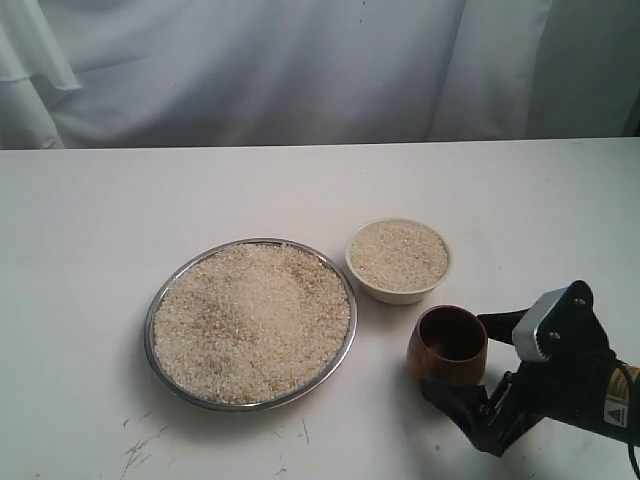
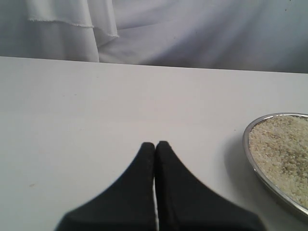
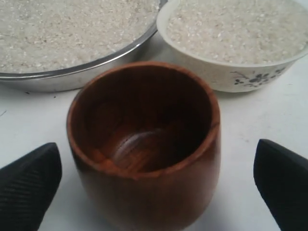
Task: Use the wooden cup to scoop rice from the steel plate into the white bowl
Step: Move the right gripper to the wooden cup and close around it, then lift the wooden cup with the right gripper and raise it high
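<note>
The wooden cup (image 1: 448, 345) stands upright and empty on the table, just in front of the white bowl (image 1: 400, 292). My right gripper (image 1: 455, 352) is open around the cup. In the right wrist view the black fingertips (image 3: 33, 178) sit well clear of the cup (image 3: 144, 144) on both sides. The bowl (image 3: 240, 79) is filled with rice. The steel plate (image 1: 149, 335) to its left holds a broad heap of rice (image 1: 250, 320). My left gripper (image 2: 155, 144) is shut and empty above bare table, with the plate's rim (image 2: 246, 144) off to one side.
A white cloth backdrop (image 1: 300, 70) hangs behind the table's far edge. Faint scuff marks (image 1: 140, 445) show on the white tabletop in front of the plate. The left gripper does not show in the exterior view.
</note>
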Tool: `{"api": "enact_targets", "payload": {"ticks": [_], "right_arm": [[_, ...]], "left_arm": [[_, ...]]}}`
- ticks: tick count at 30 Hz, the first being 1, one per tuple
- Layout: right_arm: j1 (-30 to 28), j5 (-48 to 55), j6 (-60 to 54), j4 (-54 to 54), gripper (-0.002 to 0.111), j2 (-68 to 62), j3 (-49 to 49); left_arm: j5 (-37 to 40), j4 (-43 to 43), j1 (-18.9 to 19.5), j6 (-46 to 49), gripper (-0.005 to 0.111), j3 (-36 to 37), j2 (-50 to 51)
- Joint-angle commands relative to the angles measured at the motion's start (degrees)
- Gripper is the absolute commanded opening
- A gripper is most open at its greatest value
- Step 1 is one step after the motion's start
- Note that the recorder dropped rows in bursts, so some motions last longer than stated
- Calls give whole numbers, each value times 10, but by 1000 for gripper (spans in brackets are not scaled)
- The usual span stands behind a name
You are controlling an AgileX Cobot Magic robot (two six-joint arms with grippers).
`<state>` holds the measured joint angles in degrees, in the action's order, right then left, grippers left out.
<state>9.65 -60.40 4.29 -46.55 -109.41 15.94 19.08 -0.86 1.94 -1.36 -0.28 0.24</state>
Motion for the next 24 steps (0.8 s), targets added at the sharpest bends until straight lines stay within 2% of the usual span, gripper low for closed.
{"api": "enact_targets", "payload": {"ticks": [1,24], "right_arm": [[0,-41,16,-35,105,-29,26],[0,6,63,-52,105,-35,58]], "left_arm": [[-8,1,-2,0,0,3,-2],[-8,1,-2,0,0,3,-2]]}}
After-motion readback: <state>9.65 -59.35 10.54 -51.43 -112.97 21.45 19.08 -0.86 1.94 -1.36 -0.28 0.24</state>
